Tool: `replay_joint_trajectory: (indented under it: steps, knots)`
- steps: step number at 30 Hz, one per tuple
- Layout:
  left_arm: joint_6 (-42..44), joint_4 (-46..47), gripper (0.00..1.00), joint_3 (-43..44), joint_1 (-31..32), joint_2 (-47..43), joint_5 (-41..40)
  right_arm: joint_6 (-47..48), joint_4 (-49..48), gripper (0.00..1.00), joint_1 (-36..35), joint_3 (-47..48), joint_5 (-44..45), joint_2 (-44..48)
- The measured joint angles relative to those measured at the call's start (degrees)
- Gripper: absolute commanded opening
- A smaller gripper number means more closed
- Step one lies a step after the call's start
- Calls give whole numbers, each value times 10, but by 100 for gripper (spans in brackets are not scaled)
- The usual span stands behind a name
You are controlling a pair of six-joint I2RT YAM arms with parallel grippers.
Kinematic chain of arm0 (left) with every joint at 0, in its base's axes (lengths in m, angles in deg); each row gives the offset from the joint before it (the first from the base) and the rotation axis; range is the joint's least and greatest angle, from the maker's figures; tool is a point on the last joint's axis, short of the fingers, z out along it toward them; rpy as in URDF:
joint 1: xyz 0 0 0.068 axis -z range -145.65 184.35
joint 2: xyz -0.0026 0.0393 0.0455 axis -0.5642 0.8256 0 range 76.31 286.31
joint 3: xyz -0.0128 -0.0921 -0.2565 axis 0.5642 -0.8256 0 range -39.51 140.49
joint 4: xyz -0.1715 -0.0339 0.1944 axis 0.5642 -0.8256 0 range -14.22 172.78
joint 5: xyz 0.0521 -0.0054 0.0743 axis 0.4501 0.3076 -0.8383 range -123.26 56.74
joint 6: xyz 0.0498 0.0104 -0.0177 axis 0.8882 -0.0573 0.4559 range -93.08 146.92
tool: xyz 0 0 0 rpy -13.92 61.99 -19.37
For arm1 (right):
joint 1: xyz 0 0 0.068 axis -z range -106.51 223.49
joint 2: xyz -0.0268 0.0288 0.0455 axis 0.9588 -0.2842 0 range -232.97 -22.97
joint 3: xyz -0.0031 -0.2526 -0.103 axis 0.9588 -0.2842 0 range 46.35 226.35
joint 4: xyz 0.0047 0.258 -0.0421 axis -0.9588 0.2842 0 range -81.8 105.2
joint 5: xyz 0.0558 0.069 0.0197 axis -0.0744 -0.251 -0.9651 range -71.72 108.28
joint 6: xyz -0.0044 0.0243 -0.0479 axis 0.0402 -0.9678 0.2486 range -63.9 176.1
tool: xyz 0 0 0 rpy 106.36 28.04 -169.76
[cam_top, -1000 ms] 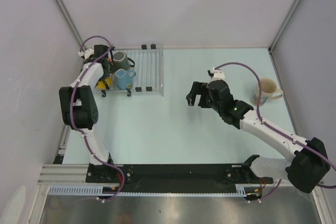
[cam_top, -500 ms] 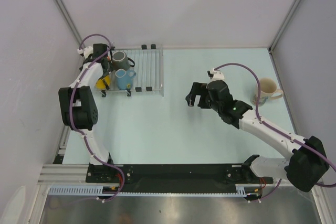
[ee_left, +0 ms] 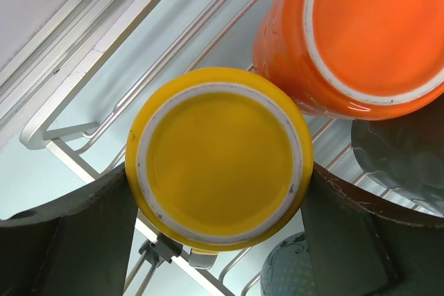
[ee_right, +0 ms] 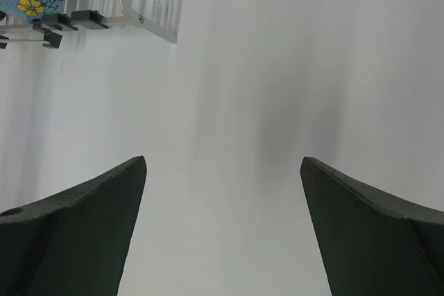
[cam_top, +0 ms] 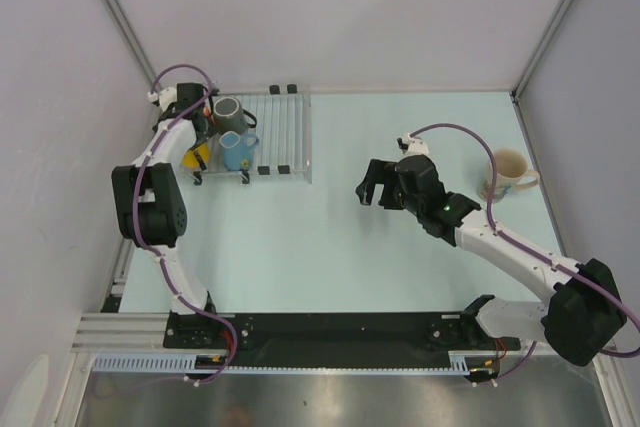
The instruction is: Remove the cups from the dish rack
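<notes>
1. At the far left corner of the table (cam_top: 330, 247), in the top view, the dish rack (cam_top: 285, 132) holds the grey cup (cam_top: 228, 111), the blue cup (cam_top: 238, 151) and the yellow cup (cam_top: 198, 158). My left gripper (cam_top: 203, 137) is down among them. One cream cup (cam_top: 508, 173) stands by the right edge, so I think that one is done. My right gripper (cam_top: 372, 183) hangs spread wide over the middle, holding nothing.
2. In my left wrist view, my fingers (ee_left: 62, 240) pinch both sides of the yellow cup (ee_left: 218, 161). The orange cup (ee_left: 368, 32) sits just beside it. I count four cups in the one rack and five cups in all.
3. In my right wrist view, there is only bare table between my wide fingers (ee_right: 76, 240). The rack's corner (ee_right: 149, 5) is well apart from them.
</notes>
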Motion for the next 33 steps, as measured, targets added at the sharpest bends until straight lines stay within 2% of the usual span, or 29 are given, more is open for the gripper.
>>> replay_joint_trajectory:
  steps: [7,17,33]
  knots:
    - [4,23,0,-24,-1,-13,2,-8,-3,99,0,-8,-6,0]
    - [19,58,0,-100,-1,-90,36,-11,-12,98,-5,-20,-6,22]
    - [39,45,0,-115,0,-202,67,-19,-25,100,-23,-20,-8,31]
